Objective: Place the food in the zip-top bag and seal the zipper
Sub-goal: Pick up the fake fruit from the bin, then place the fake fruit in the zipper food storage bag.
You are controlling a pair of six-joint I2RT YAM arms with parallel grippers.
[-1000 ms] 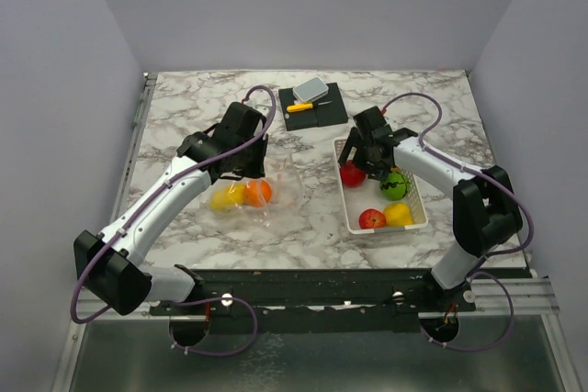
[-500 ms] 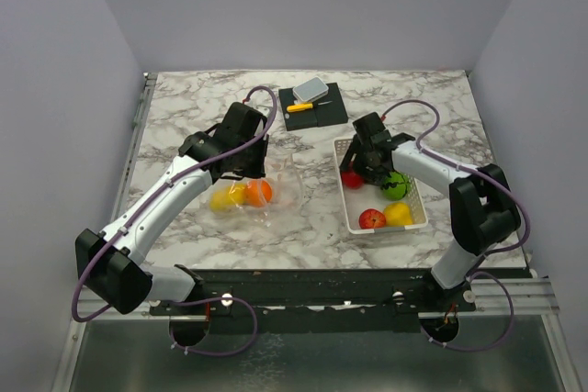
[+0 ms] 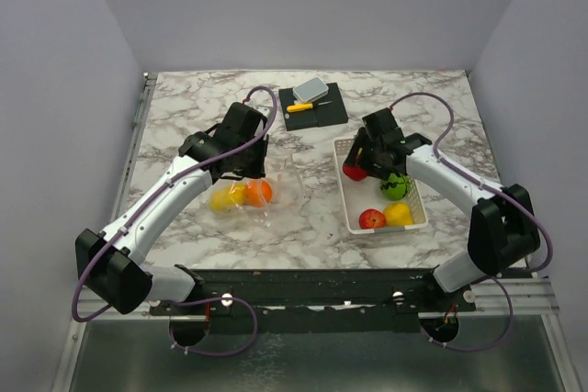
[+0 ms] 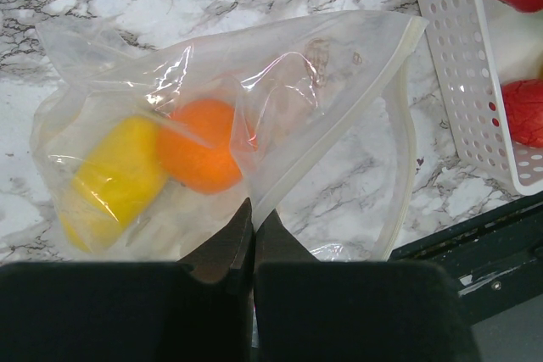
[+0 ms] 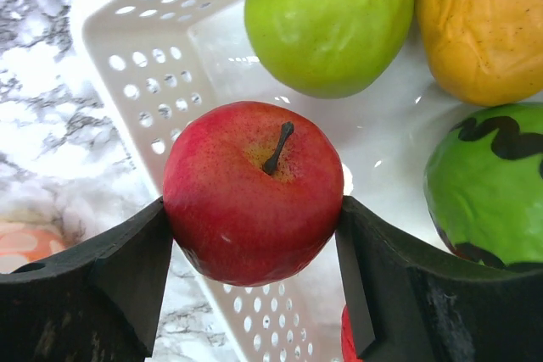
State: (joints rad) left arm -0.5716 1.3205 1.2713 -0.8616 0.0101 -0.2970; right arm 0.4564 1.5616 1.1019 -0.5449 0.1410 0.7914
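Apple (image 5: 254,167), clamped in the right gripper (image 5: 253,209), must clear the basket (image 5: 136,82) rim and enter the zip-top bag (image 4: 322,82) mouth that the left gripper (image 4: 253,218) pinches open.

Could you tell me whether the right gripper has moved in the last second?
Yes: the right gripper, holding the red apple, rose slightly.

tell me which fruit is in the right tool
The red apple with the dark stem: it alone sits clamped in the right tool, above the wall of the white basket.
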